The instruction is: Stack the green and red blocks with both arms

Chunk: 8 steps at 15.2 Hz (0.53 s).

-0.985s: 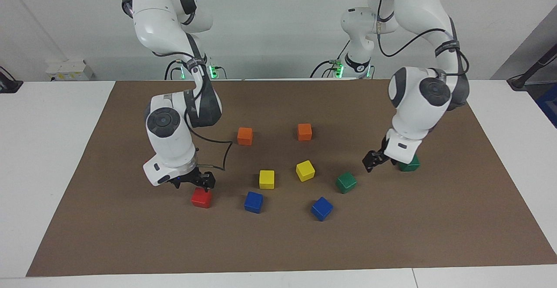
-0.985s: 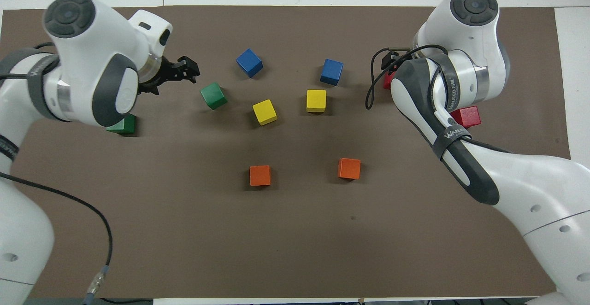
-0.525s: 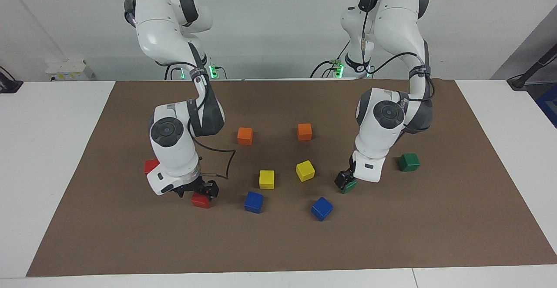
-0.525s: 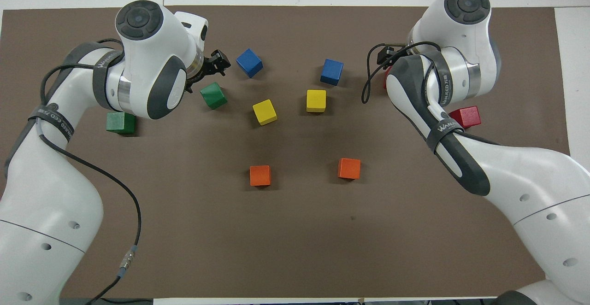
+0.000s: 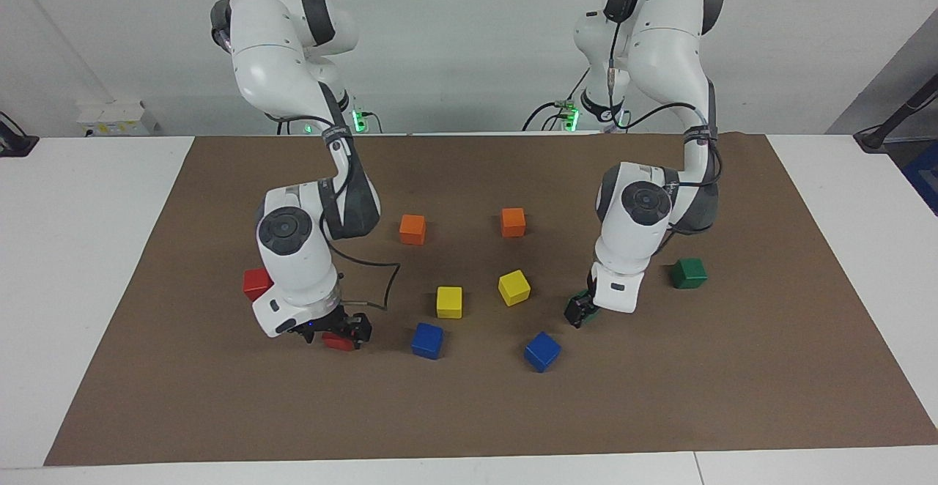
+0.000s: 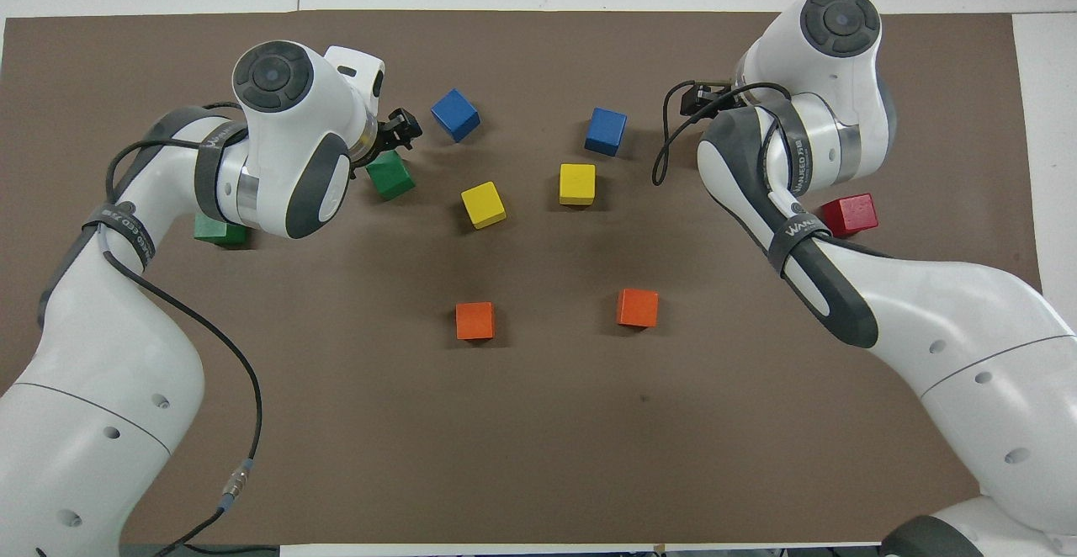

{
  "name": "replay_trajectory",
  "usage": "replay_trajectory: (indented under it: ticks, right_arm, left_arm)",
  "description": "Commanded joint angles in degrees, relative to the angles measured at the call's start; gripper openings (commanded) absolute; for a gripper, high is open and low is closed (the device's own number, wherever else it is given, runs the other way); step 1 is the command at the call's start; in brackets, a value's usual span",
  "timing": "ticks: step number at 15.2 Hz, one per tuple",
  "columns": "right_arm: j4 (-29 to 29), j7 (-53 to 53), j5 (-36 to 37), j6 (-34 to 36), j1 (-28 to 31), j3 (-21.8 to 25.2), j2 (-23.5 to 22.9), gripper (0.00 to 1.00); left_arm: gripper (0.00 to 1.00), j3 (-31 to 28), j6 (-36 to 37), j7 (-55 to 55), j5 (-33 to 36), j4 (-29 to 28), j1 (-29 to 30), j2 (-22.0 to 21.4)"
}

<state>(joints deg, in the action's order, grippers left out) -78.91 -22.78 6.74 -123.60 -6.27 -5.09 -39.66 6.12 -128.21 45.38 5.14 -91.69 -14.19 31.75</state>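
Note:
My right gripper is open and low on the mat, its fingers on either side of a red block. That block is hidden under the arm in the overhead view. The other red block lies nearer to the robots, at the right arm's end; it also shows in the overhead view. My left gripper is down at a green block, which the hand mostly hides; the overhead view shows that block beside the gripper. The other green block lies toward the left arm's end.
Two yellow blocks lie mid-mat, between the grippers. Two blue blocks lie farther from the robots than the yellow ones. Two orange blocks lie nearer to the robots. A brown mat covers the table.
My left arm moved a short way to the green block nearer mid-mat and came down on it. My right gripper came down around the red block.

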Motion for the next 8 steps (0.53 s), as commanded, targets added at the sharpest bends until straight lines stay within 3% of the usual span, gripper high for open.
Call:
replay_trajectory:
  ticks: [1,5,6,7,8]
  right_arm:
    - [-1.94,0.11,-1.12,-2.26,0.29,-0.54,-0.34,1.0]
    - [-3.17,0.9,-1.12,-2.17,0.46,-0.54,-0.07,0.98]
    - [-3.44,0.98,-1.12,-2.0,0.64,-0.54,0.02,0.97]
    - [-3.44,1.07,-1.12,-1.56,0.73,-0.54,0.02,0.95]
    - [-3.87,1.16,-1.12,-1.29,0.64,-0.54,0.28,0.91]
  left_arm:
    - [1.0,-0.58,-2.83,1.72,1.54,-5.24,-0.75,-2.91]
    - [1.0,-0.67,-3.01,4.0,1.54,-5.34,-1.54,-2.83]
    - [0.9,-0.67,-2.83,4.53,1.54,-5.34,-1.63,-2.92]
    - [0.4,-0.67,-2.22,4.88,1.62,-5.17,-1.72,-2.92]
    - [0.0,-0.67,-1.96,4.89,1.97,-5.08,-1.81,-2.92]
